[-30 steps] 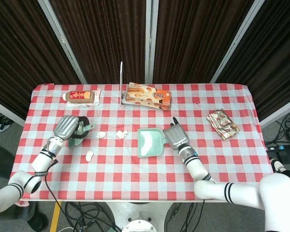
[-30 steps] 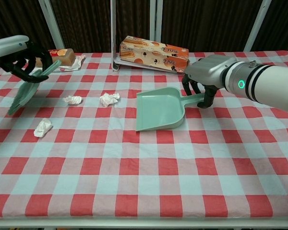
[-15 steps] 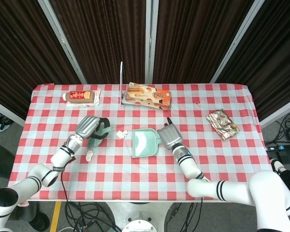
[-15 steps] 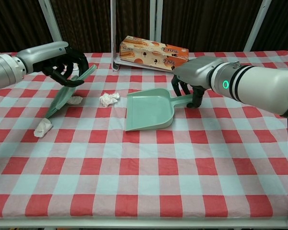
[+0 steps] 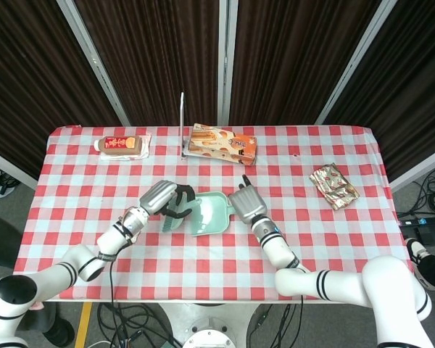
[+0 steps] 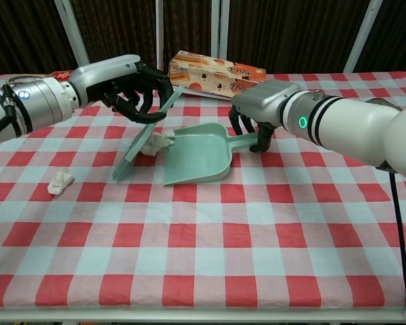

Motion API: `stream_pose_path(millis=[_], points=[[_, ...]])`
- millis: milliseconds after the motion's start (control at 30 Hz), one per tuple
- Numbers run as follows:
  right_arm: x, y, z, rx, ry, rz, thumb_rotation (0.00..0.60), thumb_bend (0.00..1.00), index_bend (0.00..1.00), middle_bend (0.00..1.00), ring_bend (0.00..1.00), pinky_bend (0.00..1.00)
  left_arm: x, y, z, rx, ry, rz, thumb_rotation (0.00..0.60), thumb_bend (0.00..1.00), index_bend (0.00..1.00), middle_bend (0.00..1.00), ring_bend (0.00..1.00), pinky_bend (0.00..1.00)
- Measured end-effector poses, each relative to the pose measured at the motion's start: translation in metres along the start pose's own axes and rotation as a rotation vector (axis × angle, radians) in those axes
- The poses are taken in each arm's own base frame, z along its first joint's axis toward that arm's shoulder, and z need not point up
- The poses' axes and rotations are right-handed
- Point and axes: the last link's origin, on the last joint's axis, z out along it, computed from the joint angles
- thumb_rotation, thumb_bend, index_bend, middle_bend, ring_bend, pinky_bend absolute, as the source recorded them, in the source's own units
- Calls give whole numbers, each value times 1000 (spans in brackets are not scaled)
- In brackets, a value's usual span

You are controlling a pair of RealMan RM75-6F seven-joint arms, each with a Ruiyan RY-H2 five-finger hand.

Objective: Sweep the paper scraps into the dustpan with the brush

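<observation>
- While your left hand (image 6: 132, 88) holds the brush (image 6: 143, 135) with its fingers curled around the handle, the brush has come far to the right since a second ago and now leans beside the open mouth of the dustpan (image 6: 199, 154).
- You can see the brush tilted, its top end up in the hand and its low end down near the red and white table (image 6: 257, 237).
- Your right hand (image 6: 257, 112) grips the dustpan handle with its fingers wrapped around it.
- You have slid the dustpan to the left since the earlier frames, so it now sits close to the brush.
- One paper scrap (image 6: 161, 140) is squeezed between the brush and the front edge of the dustpan; before, it lay out in the open.
- Half a second ago another scrap lay just by the brush; now you cannot see it, and it may be hidden behind the brush.
- One more scrap (image 6: 59, 181) lies well to the left, well in from the table's edge, and it has not moved.
- At the back of the table the long snack box (image 6: 216, 74) stays where it was, with a thin metal stand (image 5: 182, 125) just beside it.
- From the head view you can also see a small bottle (image 5: 121, 146) at the far left and a shiny wrapper (image 5: 333, 185) at the right, both in the same spots.
</observation>
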Motion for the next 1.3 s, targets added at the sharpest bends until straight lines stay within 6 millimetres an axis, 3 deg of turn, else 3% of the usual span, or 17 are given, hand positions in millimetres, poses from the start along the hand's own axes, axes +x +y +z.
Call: stream_pose_path(millis=[267,533,667,1100,1300], points=[[-3,1,1,25,22,30,600,358,699,623,242,0,-1,15,-5,-53,-6,-97,600,419,514,548,630,880],[-9,4,0,57,21,36,600,359,700,623,242,0,32,-1,-38,-6,85,-94,600,424,513,548,630,880],[-11,6,-1,70,17,29,600,358,700,624,241,0,38,-11,-57,47,114,-53,600,434,512,547,630,876],[-9,13,-4,82,21,38,600,358,700,623,242,0,23,-22,-109,226,211,102,600,454,516,549,630,851],[-9,12,-6,88,22,37,600,358,701,623,242,0,16,-23,-118,294,264,146,600,453,516,550,630,851]])
